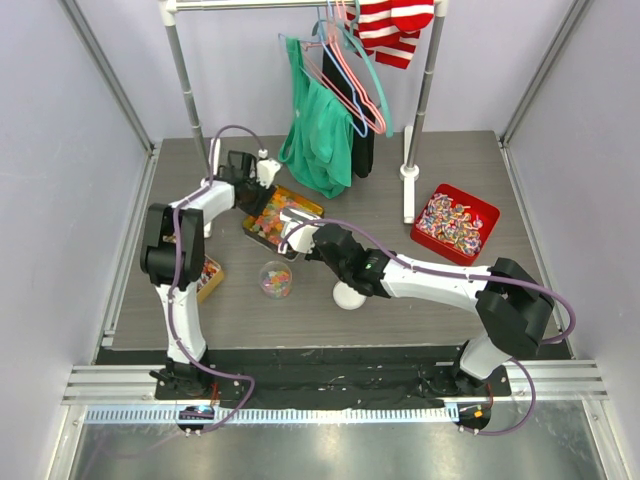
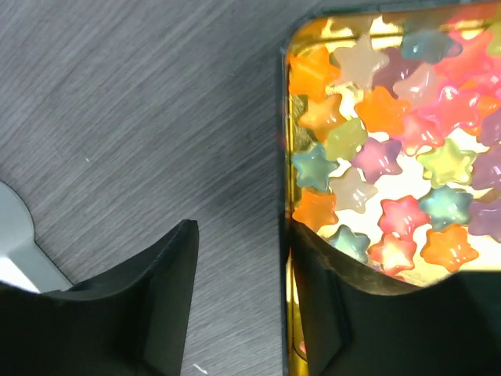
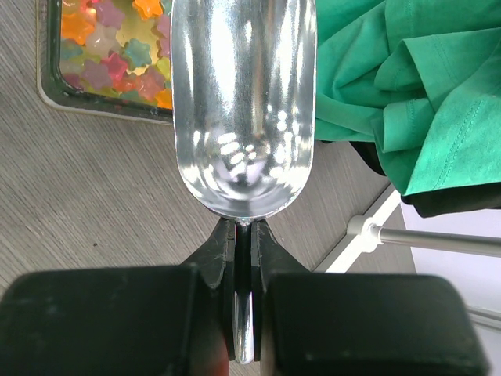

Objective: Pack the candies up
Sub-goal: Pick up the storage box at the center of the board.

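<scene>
**Operator:** How far along is the packing?

**Notes:** Partway, by my reading. Nearest your arm bases, the small clear plastic cup (image 1: 261,277) on the grey wood-grain surface (image 1: 250,320) holds a low heap of small translucent candies (image 1: 276,281) in orange, yellow, green and pink. It does not look full. A white round piece (image 1: 349,296) lies near it on the right, possibly the lid, and it is off the cup. To the cup's left, a smaller gold tin (image 1: 210,282) is half hidden under your left arm. Its contents are too small to tell.

**Operator:** And the jaws?

**Notes:** Your right gripper (image 3: 243,235) is clenched on the thin handle of the shiny metal scoop (image 3: 243,102). The bowl is empty, with its far end over the edge of the large rectangular gold tin (image 2: 309,35). Your left gripper (image 2: 244,231) is released. Its jaws stand apart astride the tin's side wall, one outside over bare surface and one at the inner side.

**Operator:** Where's the stock?

**Notes:** Most of it is in that large tin: star-shaped pieces covering the floor. Left to do, I judge, is to scoop, carry to the cup, top up and cap it. Well apart on the right, the red square tray (image 1: 490,212) holds twisted-wrapper sweets (image 1: 452,222). Beyond the tin hangs a green shirt (image 1: 318,140).
</scene>
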Robot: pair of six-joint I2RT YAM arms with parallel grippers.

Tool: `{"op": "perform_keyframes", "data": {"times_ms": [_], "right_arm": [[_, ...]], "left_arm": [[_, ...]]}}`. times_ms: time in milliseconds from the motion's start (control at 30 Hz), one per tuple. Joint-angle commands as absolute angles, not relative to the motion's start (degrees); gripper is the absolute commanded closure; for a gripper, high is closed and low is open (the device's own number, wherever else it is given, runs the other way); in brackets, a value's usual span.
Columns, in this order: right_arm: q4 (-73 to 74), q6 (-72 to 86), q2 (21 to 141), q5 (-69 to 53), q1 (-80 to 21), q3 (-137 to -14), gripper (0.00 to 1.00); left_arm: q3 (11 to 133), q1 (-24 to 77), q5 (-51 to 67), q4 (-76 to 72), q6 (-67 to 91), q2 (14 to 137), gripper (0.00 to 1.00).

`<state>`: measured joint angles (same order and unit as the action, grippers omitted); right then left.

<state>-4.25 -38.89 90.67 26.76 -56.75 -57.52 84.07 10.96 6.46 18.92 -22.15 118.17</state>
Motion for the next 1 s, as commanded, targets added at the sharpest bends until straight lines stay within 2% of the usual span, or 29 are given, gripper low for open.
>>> {"op": "perform_keyframes", "data": {"times_ms": [0, 33, 167, 267, 300, 533, 967], "right_arm": [[-5.54, -38.32, 89.91, 26.37, -56.69, -58.62, 0.99], [-5.45, -38.41, 90.0, 26.37, -56.69, -58.54, 0.99], [-5.19, -38.84, 90.18, 26.45, -57.04, -58.71, 0.99], [-3.61, -40.33, 90.88, 26.72, -57.39, -59.41, 0.99], [-3.08, -41.04, 91.14, 26.98, -57.39, -59.68, 0.99], [4.56, -46.58, 92.37, 31.89, -57.48, -65.38, 0.99], [5.89, -63.45, 100.37, 44.64, -57.39, -71.72, 0.99]], "left_arm": [[84.11, 12.39, 3.25, 20.39, -26.89, 119.88, 0.52], [84.2, 12.65, 3.51, 21.0, -27.42, 120.14, 0.6], [85.51, 13.18, 5.27, 24.25, -28.13, 121.29, 0.72], [87.0, 13.27, 5.97, 26.19, -27.86, 122.78, 0.87], [87.36, 13.45, 6.24, 26.63, -27.69, 123.22, 0.99], [88.16, 13.45, 4.92, 24.79, -26.63, 120.77, 1.0], [75.5, 15.99, 0.88, 3.17, -20.48, 103.54, 1.0]]}}
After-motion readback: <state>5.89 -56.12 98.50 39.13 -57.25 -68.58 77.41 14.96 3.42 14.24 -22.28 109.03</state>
